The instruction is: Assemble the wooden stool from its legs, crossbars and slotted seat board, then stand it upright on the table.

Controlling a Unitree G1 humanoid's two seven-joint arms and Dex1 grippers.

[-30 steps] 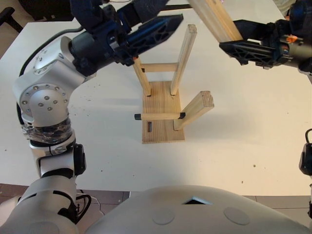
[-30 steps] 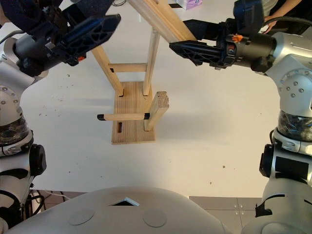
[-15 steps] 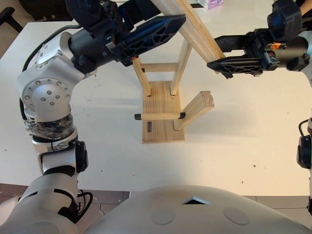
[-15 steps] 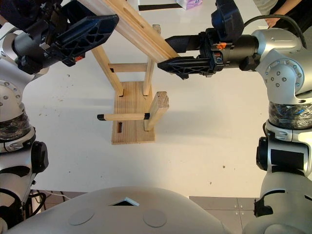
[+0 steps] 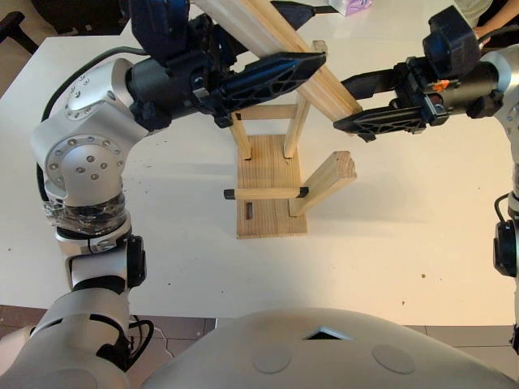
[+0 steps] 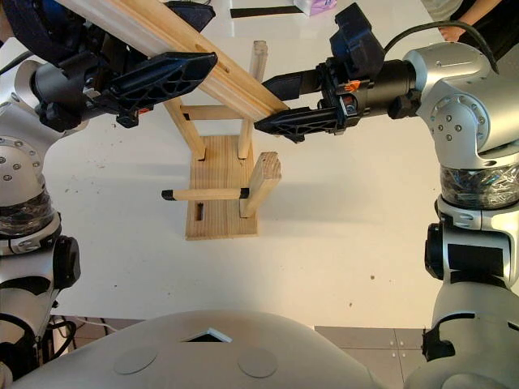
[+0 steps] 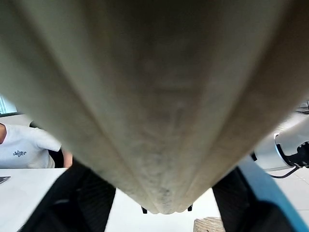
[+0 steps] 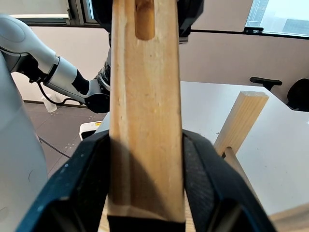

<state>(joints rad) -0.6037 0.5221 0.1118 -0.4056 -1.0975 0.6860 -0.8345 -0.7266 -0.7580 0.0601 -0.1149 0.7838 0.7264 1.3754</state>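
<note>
- Left eye view: the white surface (image 5: 405, 227) carries the slotted seat board (image 5: 272, 219), which lies flat near its middle.
- Three legs are set in that board. Two rear legs (image 5: 296, 126) are joined by a crossbar (image 5: 266, 112), and a front leg (image 5: 324, 182) has a black-tipped crossbar (image 5: 266, 193) reaching sideways from it.
- A fourth leg (image 6: 219, 73), slotted, hangs slanted in the air above them.
- Its lower end sits clamped in the right tool (image 5: 339, 101); the left tool (image 6: 207, 36) seems closed around its upper part.
</note>
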